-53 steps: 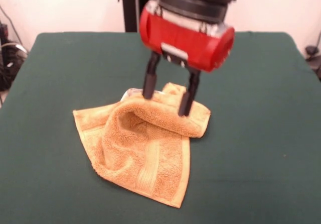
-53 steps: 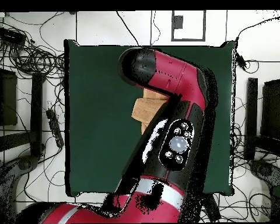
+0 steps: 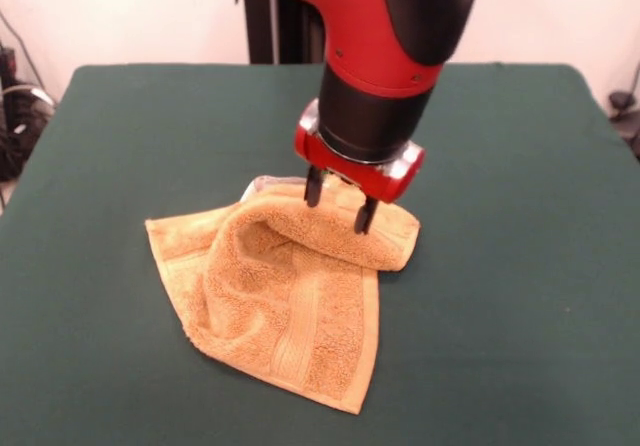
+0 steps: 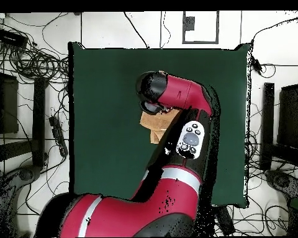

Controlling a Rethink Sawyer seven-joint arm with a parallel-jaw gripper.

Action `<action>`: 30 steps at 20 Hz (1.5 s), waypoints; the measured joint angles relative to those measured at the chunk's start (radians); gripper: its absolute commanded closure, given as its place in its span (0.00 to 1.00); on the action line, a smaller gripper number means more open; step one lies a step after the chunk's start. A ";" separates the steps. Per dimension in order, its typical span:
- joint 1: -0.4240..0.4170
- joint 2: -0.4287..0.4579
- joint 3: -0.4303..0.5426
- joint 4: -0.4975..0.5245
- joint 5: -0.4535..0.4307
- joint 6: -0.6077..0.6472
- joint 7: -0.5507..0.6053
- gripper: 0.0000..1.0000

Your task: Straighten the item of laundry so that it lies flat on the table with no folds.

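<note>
The orange-tan towel [image 3: 290,296] lies crumpled near the middle of the green table [image 3: 520,266]. Its far part is folded over into a raised roll, and a woven band runs down its near flap. A bit of white shows at its far left edge [image 3: 259,182]. My gripper [image 3: 339,209] points down over the roll's far side. Its fingers [image 3: 313,190] are apart, with the tips still above the fold and nothing held. In the overhead view the arm hides the gripper and most of the towel [image 4: 153,126].
The black pedestal post [image 3: 275,16] stands behind the table's far edge. Cables and stands [image 4: 33,62] surround the table [image 4: 102,124] on the floor. Bare green cloth lies on all sides of the towel.
The arm has changed pose: the wrist now stands upright over the towel and the upper arm has swung in above it. The fingertips have come down toward the fold. The towel has not moved.
</note>
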 measured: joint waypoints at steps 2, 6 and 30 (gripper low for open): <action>-0.008 -0.001 0.000 0.008 0.000 -0.036 0.000 0.00; -0.011 -0.004 0.000 0.025 0.000 -0.182 0.000 0.00; 0.043 -0.046 0.000 0.072 0.015 -0.283 0.000 0.00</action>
